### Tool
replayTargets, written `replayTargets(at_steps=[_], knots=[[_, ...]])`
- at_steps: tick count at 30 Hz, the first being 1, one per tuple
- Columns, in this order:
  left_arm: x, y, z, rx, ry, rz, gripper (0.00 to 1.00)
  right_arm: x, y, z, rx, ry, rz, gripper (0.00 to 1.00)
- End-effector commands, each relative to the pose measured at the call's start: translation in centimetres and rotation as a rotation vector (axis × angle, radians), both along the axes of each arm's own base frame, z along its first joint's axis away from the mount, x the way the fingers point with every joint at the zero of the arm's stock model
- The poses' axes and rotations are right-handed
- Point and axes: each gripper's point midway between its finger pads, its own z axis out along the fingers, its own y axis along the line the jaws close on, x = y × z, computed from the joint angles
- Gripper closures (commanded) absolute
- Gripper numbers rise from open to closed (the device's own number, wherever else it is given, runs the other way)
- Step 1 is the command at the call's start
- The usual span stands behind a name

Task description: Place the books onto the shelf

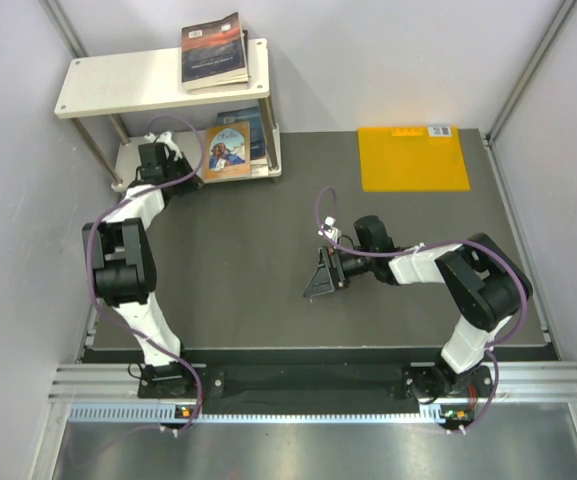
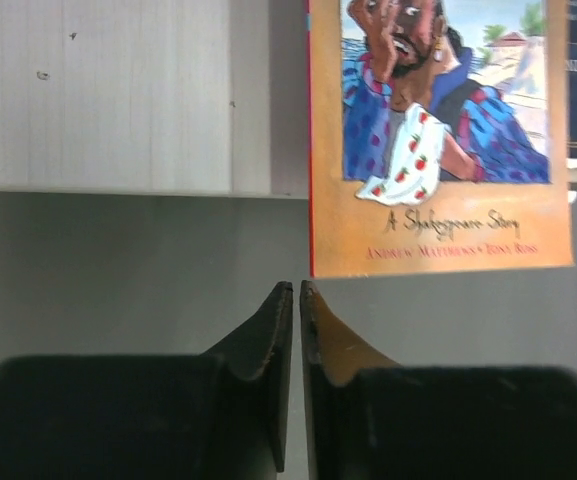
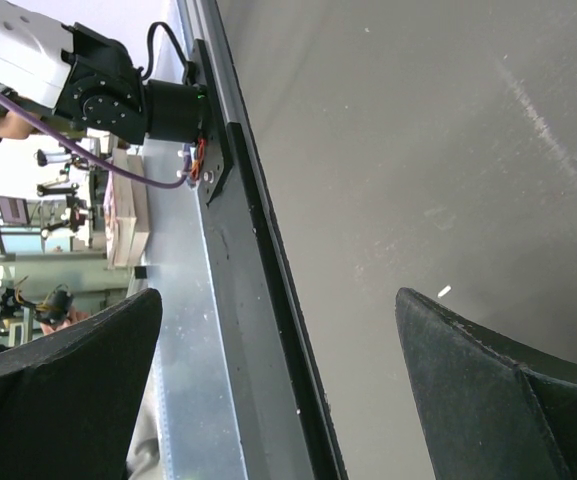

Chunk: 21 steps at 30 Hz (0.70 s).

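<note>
Orange-brown book (image 2: 438, 140) with blue picture lies before closed left gripper (image 2: 296, 290); right gripper (image 3: 278, 300) open

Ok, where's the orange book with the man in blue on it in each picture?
Top external: the orange-brown book is at the upper left, on the shelf's lower board.
Left wrist: the book fills the upper right, cover facing the camera.
Right wrist: not in it.
Shared landmark: the cream lower board, showing in both views that have the book.
</note>
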Motion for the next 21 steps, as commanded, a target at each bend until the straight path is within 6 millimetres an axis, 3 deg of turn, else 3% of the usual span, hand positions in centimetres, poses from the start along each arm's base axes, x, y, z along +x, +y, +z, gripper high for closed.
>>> replayTargets(at_steps=[1, 11, 16, 21], knots=[[1.1, -0.1, 0.4, 0.05, 0.01, 0.004, 0.91, -0.5, 0.3, 0.0, 0.02, -0.038, 0.027, 0.0], [3.4, -0.7, 1.0, 0.082, -0.016, 0.004, 0.91, -0.5, 0.3, -0.2, 0.017, -0.035, 0.029, 0.0], [5.2, -1.6, 3.2, 0.141, -0.066, -0.011, 0.9, -0.7, 0.2, -0.3, 0.012, -0.031, 0.029, 0.0], [6.0, -2.5, 2.9, 0.153, -0.051, -0.043, 0.89, -0.6, 0.2, -0.4, 0.009, -0.028, 0.031, 0.0]])
